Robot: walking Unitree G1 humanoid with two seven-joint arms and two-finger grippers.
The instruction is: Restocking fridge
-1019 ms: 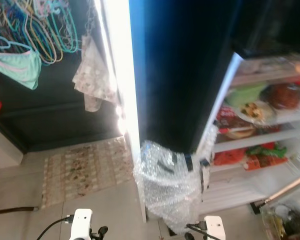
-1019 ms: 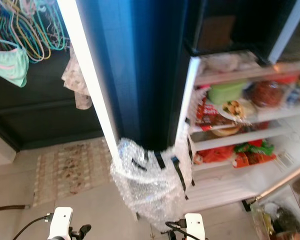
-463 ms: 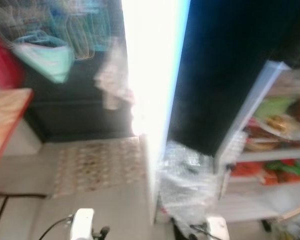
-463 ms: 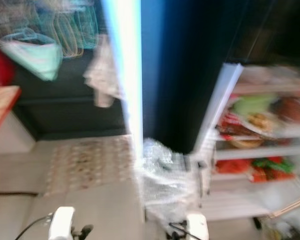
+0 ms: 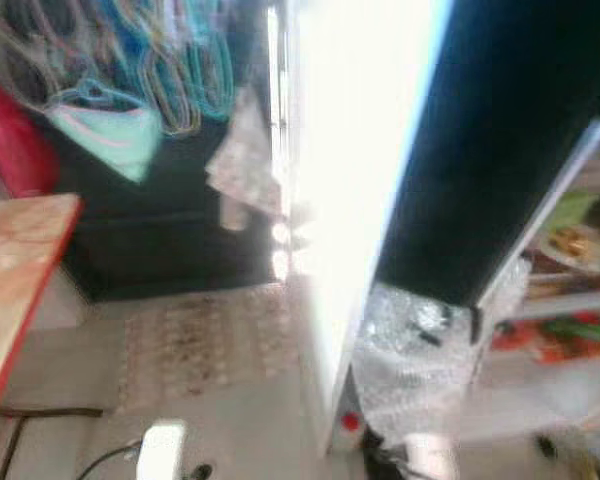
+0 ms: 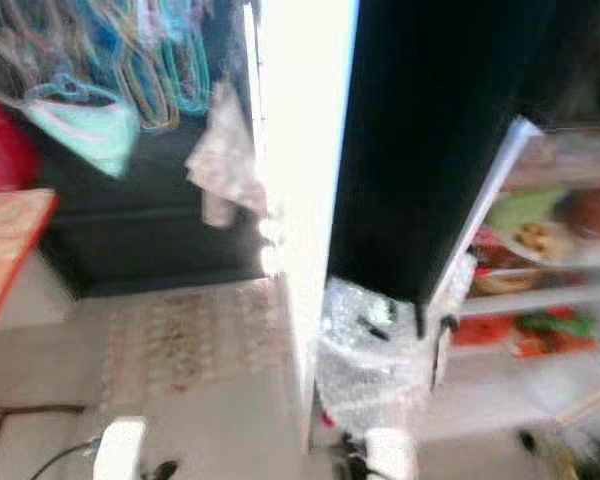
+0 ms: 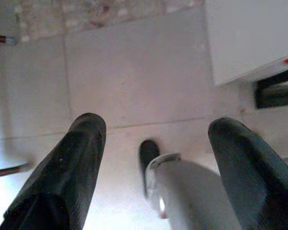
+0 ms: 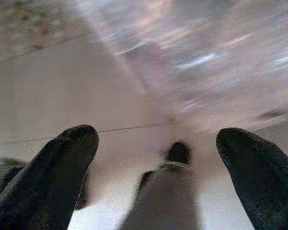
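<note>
My head view has swung left since a second ago, pushing the open fridge's stocked white shelves [image 6: 540, 290] to the far right edge, so with my left gripper [image 7: 153, 158] and right gripper [image 8: 158, 167] both hanging spread wide and empty over the pale tiled floor [image 7: 134, 76], I judge restocking hasn't begun.

The right gripper [image 8: 156, 158] is seen with its two black fingers [image 8: 57, 172] spread wide apart and nothing held between them. Pale floor tiles [image 8: 62, 91] with a thin grout line are seen beyond them. A patterned rug [image 8: 24, 24] and a blurred mass of clear bubble wrap [image 8: 221, 57] are seen farther off. A grey robot leg [image 8: 165, 201] with a dark foot is seen between the fingers.
</note>
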